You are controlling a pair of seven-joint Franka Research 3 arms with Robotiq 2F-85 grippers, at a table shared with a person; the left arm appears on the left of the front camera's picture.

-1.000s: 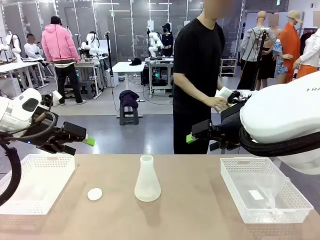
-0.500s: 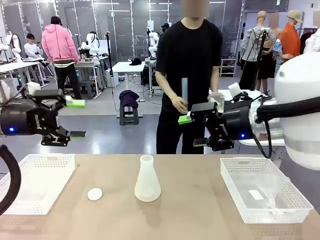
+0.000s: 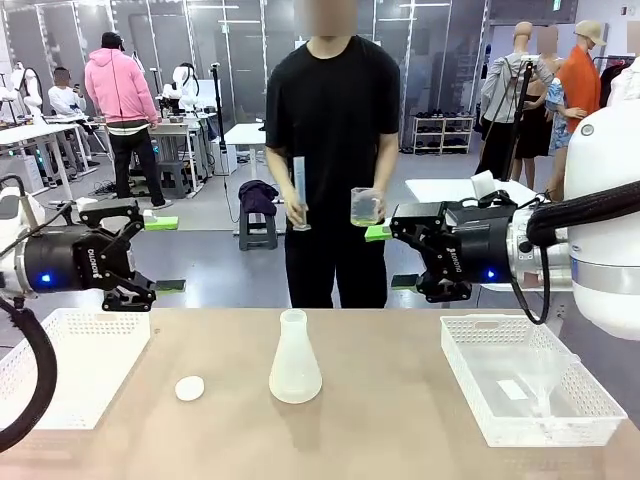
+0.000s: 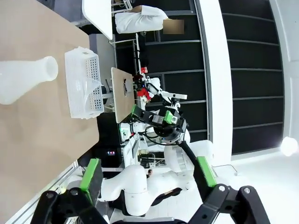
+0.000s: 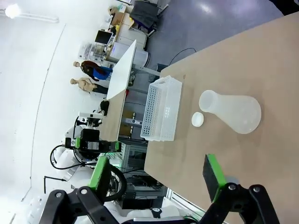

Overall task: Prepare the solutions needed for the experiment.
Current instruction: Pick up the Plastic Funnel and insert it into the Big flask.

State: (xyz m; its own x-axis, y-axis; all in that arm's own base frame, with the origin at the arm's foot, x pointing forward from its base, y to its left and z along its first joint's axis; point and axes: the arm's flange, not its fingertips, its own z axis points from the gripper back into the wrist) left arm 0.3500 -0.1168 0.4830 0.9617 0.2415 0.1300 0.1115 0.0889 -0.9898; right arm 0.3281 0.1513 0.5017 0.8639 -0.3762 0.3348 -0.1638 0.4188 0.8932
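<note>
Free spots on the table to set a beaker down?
Widest bare patch: tabletop between the flask and the right basket. The near strip in front of the flask is also bare. Left of the flask is tighter: a small white cap lies between it and the left basket.

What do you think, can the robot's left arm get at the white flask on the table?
Probably yes. The left gripper is open, empty and raised at the left. The flask stands upright, alone in the middle, and only a small white disc lies low between them.
</note>
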